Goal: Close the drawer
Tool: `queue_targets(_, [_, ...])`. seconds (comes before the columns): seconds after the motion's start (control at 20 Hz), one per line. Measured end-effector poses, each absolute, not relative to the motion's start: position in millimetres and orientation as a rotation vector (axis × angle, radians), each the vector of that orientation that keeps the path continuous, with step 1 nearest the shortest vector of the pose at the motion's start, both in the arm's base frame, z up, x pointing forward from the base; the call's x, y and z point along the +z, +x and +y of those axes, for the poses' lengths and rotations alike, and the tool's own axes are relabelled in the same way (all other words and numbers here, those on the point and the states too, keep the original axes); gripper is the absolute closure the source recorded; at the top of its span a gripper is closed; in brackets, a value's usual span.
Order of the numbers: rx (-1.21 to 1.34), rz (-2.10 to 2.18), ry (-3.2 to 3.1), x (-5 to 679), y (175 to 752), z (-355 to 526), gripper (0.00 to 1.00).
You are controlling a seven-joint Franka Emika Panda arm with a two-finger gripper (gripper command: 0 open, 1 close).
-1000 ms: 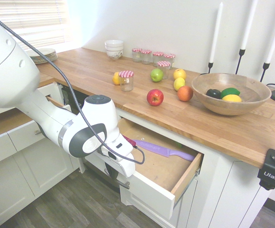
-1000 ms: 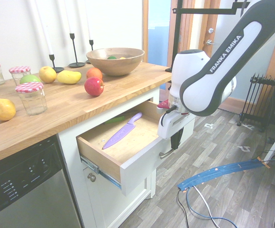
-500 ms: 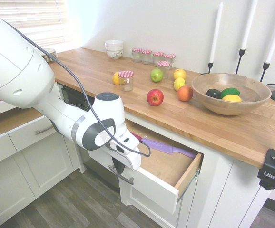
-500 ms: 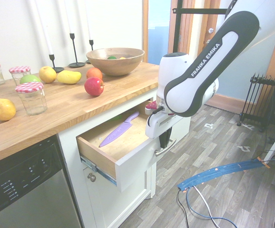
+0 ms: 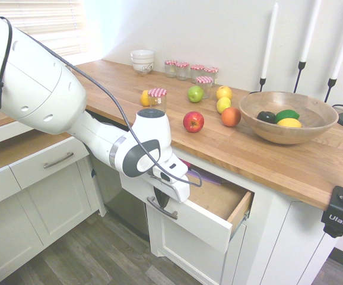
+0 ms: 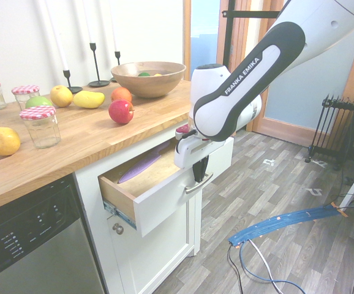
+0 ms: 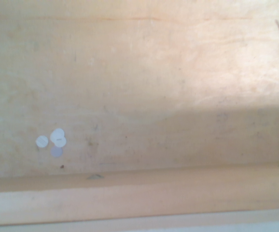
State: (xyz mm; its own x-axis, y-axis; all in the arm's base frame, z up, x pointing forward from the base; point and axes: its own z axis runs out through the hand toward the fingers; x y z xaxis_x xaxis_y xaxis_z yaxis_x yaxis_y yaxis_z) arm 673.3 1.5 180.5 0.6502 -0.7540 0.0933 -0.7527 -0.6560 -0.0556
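Under the butcher-block counter (image 5: 266, 151), the drawer (image 5: 210, 222) stands partly open, its white front jutting out from the cabinet and a strip of light wood floor showing inside. The gripper (image 6: 199, 173) hangs down right in front of that white panel, just above the curved silver handle (image 6: 199, 183), and its dark fingers look pressed together, pinching nothing. From the second exterior view a purple knife (image 6: 141, 166) lies inside the drawer, its handle reaching back under the counter edge. The wrist view shows only pale wood, the drawer floor and its front wall, with a few small white dots (image 7: 54, 140) on the floor. On the counter above sit a red apple (image 5: 193, 122), a glass jar with a checked lid (image 5: 157, 100), and to the right a wooden bowl (image 5: 288, 117) holding fruit. Tall white candles (image 5: 270, 43) stand by the far wall.
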Motion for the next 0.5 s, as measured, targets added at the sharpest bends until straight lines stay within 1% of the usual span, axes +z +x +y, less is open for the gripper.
queue_targets(0.5, [-0.217,1.331,-2.813,186.8,708.9,4.0,1.00])
